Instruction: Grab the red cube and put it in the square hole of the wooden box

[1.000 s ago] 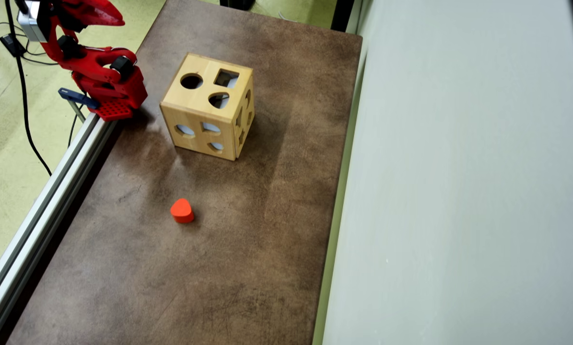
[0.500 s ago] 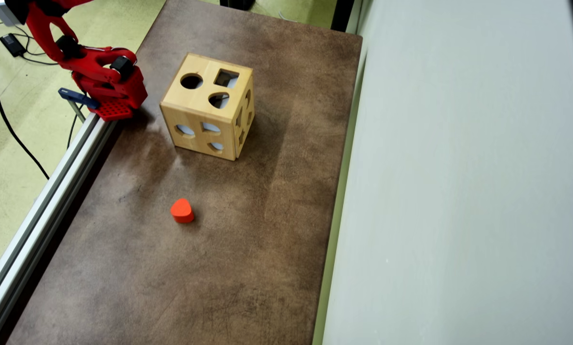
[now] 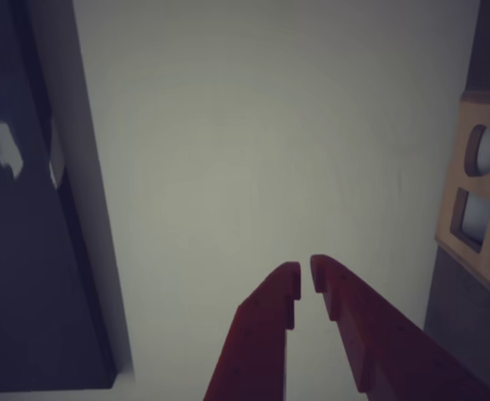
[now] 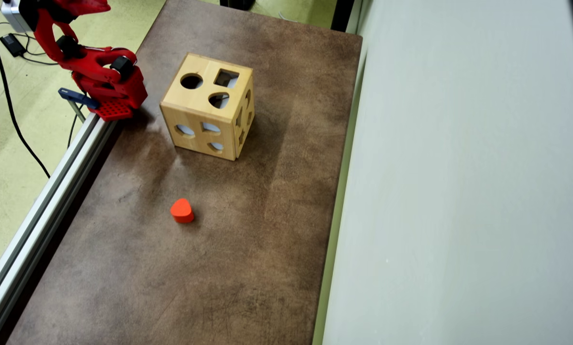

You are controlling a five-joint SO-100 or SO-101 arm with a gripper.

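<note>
The red cube shows in neither view. The wooden box (image 4: 207,108) stands on the brown table in the overhead view. Its top holds the dark square hole (image 4: 226,78) beside a round cutout and a heart-shaped one. An edge of the wooden box (image 3: 488,196) also shows at the right of the wrist view. My red gripper (image 3: 305,280) faces a pale wall, its fingertips nearly touching with nothing between them. In the overhead view the gripper (image 4: 92,6) is folded back at the top left corner, well away from the box and partly cut off.
An orange-red heart-shaped block (image 4: 181,211) lies on the table in front of the box. The arm's base (image 4: 111,96) is clamped to the table's left edge by an aluminium rail (image 4: 41,201). A pale wall (image 4: 459,191) borders the table on the right.
The upper arm and gripper swung up and left toward the frame's corner, then came slightly back into view. The cable on the floor shifted. Box and heart block have not moved.
</note>
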